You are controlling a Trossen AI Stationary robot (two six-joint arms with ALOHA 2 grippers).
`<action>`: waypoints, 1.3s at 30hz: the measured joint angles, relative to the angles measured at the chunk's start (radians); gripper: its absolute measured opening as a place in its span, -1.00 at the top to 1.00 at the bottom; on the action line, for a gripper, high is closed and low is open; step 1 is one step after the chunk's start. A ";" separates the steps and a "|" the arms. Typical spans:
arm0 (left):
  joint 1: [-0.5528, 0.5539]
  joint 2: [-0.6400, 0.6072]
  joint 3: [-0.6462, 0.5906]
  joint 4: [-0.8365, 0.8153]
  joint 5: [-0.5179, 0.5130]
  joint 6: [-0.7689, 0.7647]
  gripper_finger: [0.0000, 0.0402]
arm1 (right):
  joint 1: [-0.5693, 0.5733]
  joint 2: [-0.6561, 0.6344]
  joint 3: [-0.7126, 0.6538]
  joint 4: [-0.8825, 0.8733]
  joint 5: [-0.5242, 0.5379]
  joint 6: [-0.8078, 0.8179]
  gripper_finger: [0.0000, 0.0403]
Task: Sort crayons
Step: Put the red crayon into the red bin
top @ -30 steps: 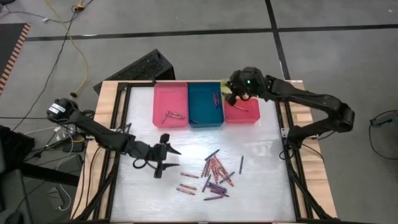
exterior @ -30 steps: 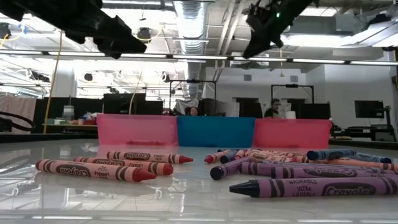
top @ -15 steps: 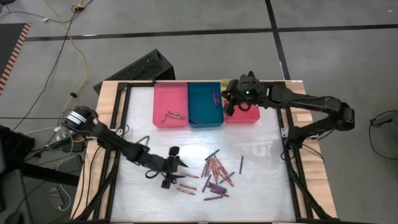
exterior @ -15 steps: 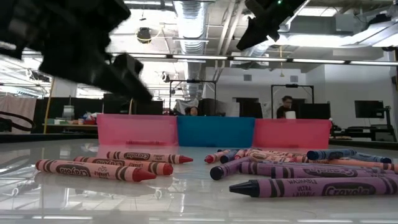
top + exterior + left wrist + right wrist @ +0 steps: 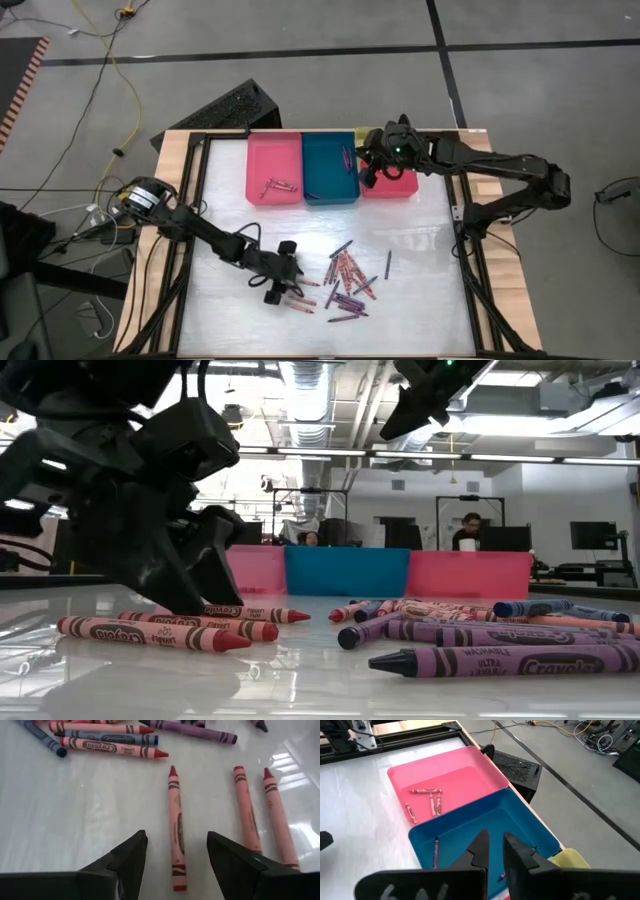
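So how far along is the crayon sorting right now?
Early days. Done: a few crayons lie in the left pink tray and a couple of purple ones in the teal tray. In hand: the left gripper is open, low over the table, straddling a red crayon; the right gripper hangs above the trays with nothing visible in it. Left: most of the pile of loose crayons remains on the table.

Yellow tray mostly hidden behind the right gripper
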 joint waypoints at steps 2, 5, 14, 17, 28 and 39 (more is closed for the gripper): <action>0.011 -0.001 0.000 -0.026 0.011 -0.005 0.06 | 0.000 0.000 0.000 0.001 0.000 0.001 0.75; 0.012 -0.001 -0.001 -0.037 0.012 0.016 0.14 | 0.000 0.000 0.000 0.001 0.000 0.015 0.75; 0.012 -0.001 -0.001 -0.128 -0.016 0.016 0.57 | 0.000 0.000 0.000 0.001 0.000 0.017 0.75; 0.011 -0.002 0.000 -0.141 -0.029 0.020 0.73 | 0.000 0.000 0.000 0.001 0.000 0.017 0.75; 0.010 -0.004 -0.003 -0.123 -0.049 -0.020 0.96 | 0.006 0.000 0.000 0.014 0.000 0.041 0.75; 0.006 -0.218 -0.006 -0.149 -0.310 0.059 0.97 | 0.124 0.000 0.000 0.142 0.002 0.006 0.75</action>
